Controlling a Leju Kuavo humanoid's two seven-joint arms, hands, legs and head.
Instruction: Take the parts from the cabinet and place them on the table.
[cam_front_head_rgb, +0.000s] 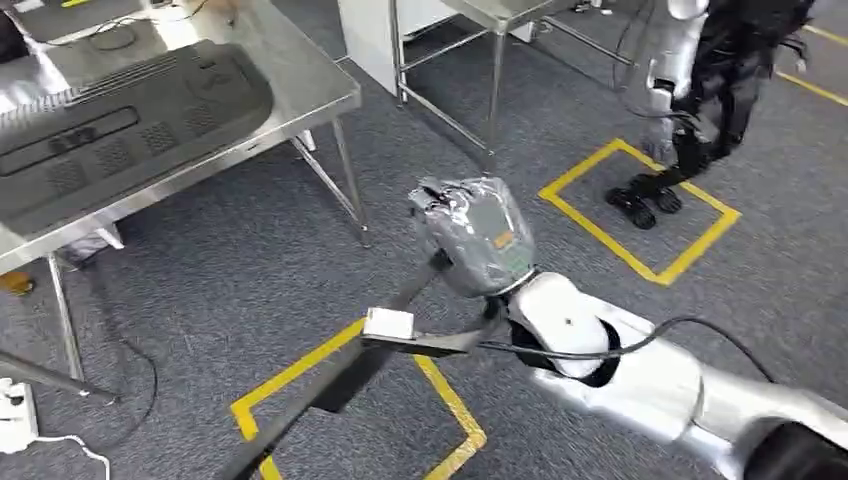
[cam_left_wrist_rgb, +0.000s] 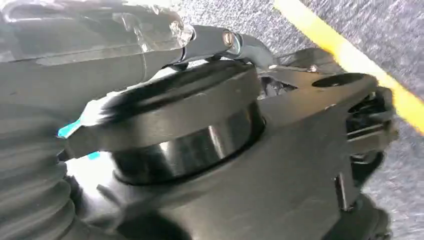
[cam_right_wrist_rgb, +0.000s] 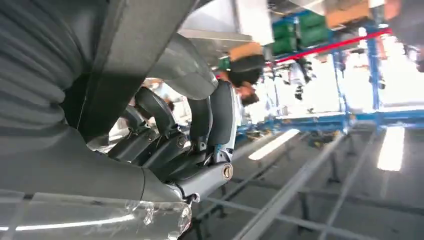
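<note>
Nearest, on the grey carpet (cam_front_head_rgb: 260, 270), a yellow taped square (cam_front_head_rgb: 300, 375) lies low in the head view. Above it hangs a long dark part (cam_front_head_rgb: 330, 390), a flat black strip with a white tag (cam_front_head_rgb: 388, 323) on it, running from the near left up to the right hand (cam_front_head_rgb: 470, 235). The right arm (cam_front_head_rgb: 640, 385) comes in from the near right, silver and white, with a black cable (cam_front_head_rgb: 600, 352) looped over the wrist. The plastic-wrapped hand has its fingers (cam_right_wrist_rgb: 170, 145) curled around the part, gripping it; the right wrist view shows them folded against the dark strip.

In the left wrist view the left hand (cam_left_wrist_rgb: 100, 55) lies against a black moulded part (cam_left_wrist_rgb: 280, 165) with a round collar, over carpet and a yellow line; whether it grips cannot be told.

Further left stands a steel table (cam_front_head_rgb: 310, 95) with a large dark grey panel (cam_front_head_rgb: 120, 130) lying on it. Far right, a second yellow square (cam_front_head_rgb: 690, 255) holds the feet of another robot (cam_front_head_rgb: 700, 90). A second steel table (cam_front_head_rgb: 495, 30) stands at the far centre.
</note>
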